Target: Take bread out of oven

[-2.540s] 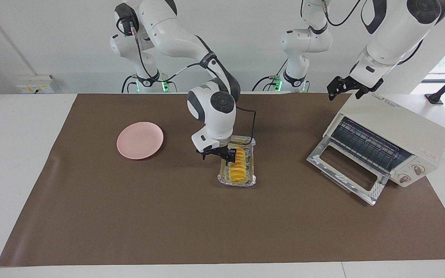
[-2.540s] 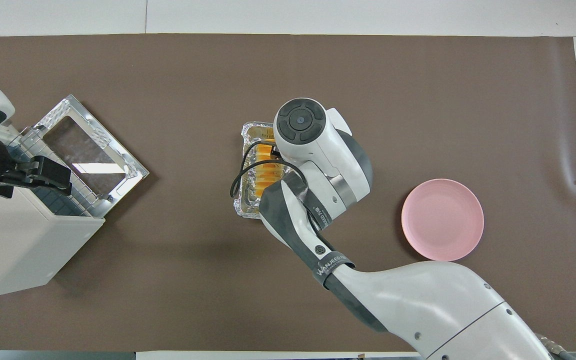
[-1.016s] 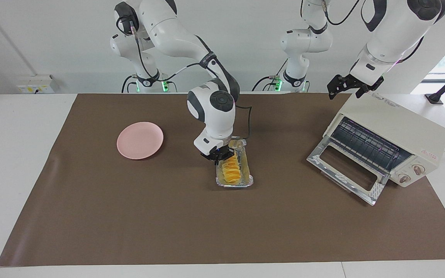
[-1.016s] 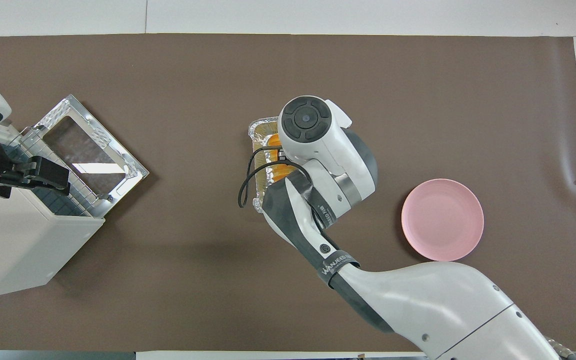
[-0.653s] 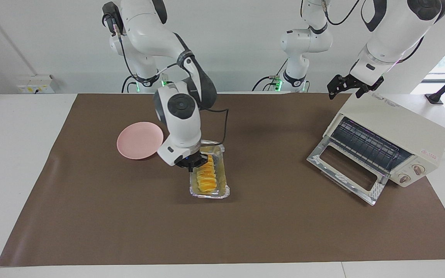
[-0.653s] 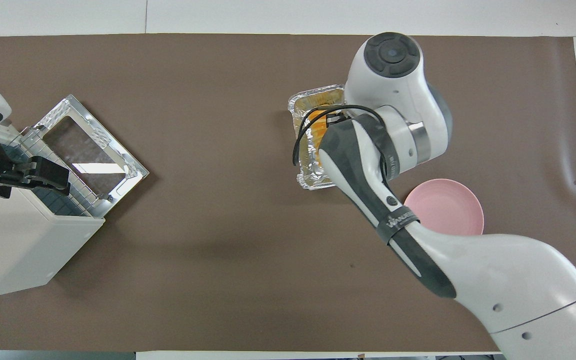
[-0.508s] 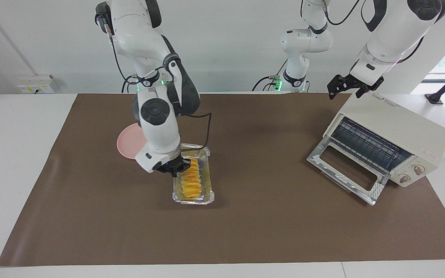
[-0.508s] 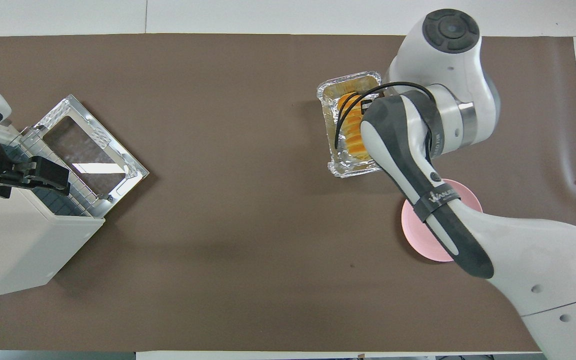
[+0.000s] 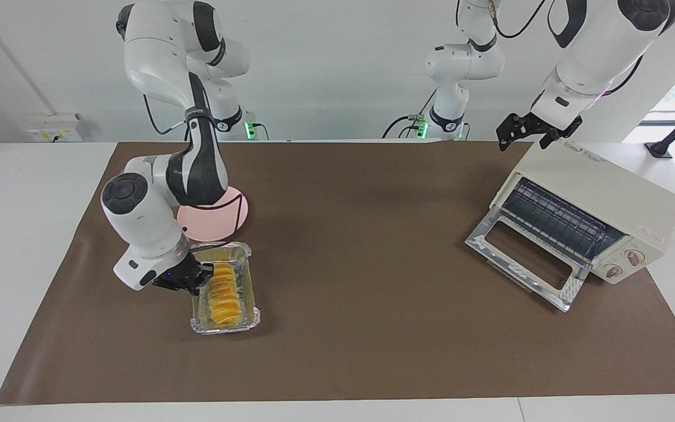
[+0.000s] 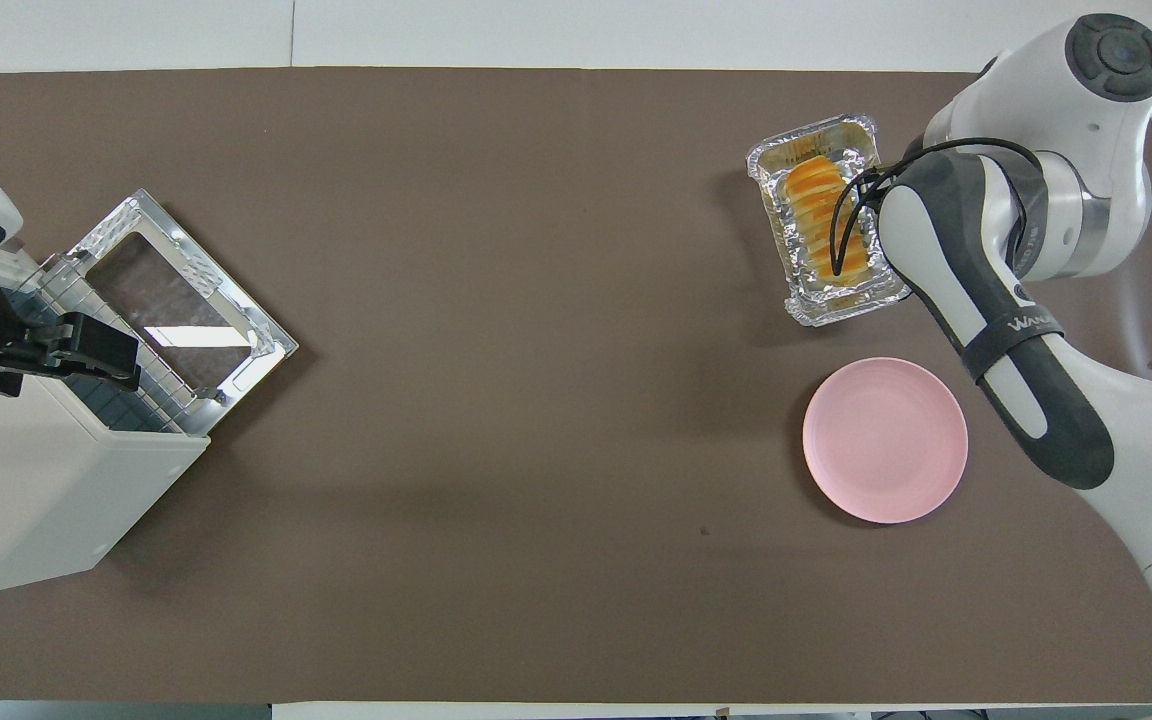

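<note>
Nearest the robots, the left gripper (image 9: 528, 133) hangs in the air over the open front of the cream-white boxy toaster oven (image 9: 598, 202), its dark fingers apart and holding nothing (in the overhead view it shows as a black claw (image 10: 76, 345) above the oven's rack). The oven sits at the left arm's end of the brown table mat (image 9: 372, 328), its glass-windowed door (image 9: 525, 258) dropped fully open and its dark wire rack (image 9: 554, 220) bare. Toward the right arm's end lies the round pink plate (image 10: 884, 440), with nothing on it. Farther from the robots than the plate, just beside it, hangs the rectangular silver foil tray (image 9: 198, 322), and in it lies the small golden-orange ridged loaf of bread (image 9: 223, 298), well apart from the oven. The right gripper (image 9: 192, 279) is at the tray's long side toward the right arm's end of the table, its fingers pinching the foil rim beside the bread and carrying the tray through the air.
</note>
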### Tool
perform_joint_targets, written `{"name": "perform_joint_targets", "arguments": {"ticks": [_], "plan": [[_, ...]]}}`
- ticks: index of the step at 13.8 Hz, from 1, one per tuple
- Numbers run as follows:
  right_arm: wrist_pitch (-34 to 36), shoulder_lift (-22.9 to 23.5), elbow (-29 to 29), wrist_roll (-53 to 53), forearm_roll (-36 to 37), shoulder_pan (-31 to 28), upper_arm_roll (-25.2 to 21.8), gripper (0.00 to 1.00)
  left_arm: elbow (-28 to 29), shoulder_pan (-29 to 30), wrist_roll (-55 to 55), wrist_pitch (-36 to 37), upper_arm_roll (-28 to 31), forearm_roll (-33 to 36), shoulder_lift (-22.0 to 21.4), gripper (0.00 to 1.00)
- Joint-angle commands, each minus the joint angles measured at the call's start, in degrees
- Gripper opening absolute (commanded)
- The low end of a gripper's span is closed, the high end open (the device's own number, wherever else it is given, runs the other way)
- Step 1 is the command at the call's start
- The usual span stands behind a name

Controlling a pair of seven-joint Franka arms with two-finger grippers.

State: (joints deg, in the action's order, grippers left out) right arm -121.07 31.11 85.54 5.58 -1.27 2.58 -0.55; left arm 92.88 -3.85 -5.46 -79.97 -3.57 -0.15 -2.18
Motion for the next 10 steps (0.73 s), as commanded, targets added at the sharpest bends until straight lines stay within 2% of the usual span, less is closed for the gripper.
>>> {"name": "perform_joint_targets", "arguments": {"ticks": [1,5,6,9,10], "plan": [[-4.6,0.53,1.73,3.81,-3.72,-2.23,0.72,0.0,1.34,0.6,0.63,-0.8,-0.12,-0.99,-1.33,1.0],[-9.61,0.88,4.36,2.25,-6.19,-3.28,0.72,0.0,1.34,0.6,0.63,-0.8,-0.12,-0.99,-1.33,1.0],[-9.88,0.97,4.37,1.89,-8.37,-4.07,0.72,0.0,1.34,0.68,0.63,-0.8,-0.12,-0.99,-1.33,1.0],[-10.24,1.06,4.98,1.89,-8.57,-3.64,0.64,0.0,1.34,0.6,0.63,-0.8,-0.12,-0.99,-1.33,1.0],[-10.15,0.97,4.98,1.8,-8.49,-3.55,0.64,0.22,1.34,0.68,0.63,-0.8,-0.12,-0.99,-1.33,1.0]]}}
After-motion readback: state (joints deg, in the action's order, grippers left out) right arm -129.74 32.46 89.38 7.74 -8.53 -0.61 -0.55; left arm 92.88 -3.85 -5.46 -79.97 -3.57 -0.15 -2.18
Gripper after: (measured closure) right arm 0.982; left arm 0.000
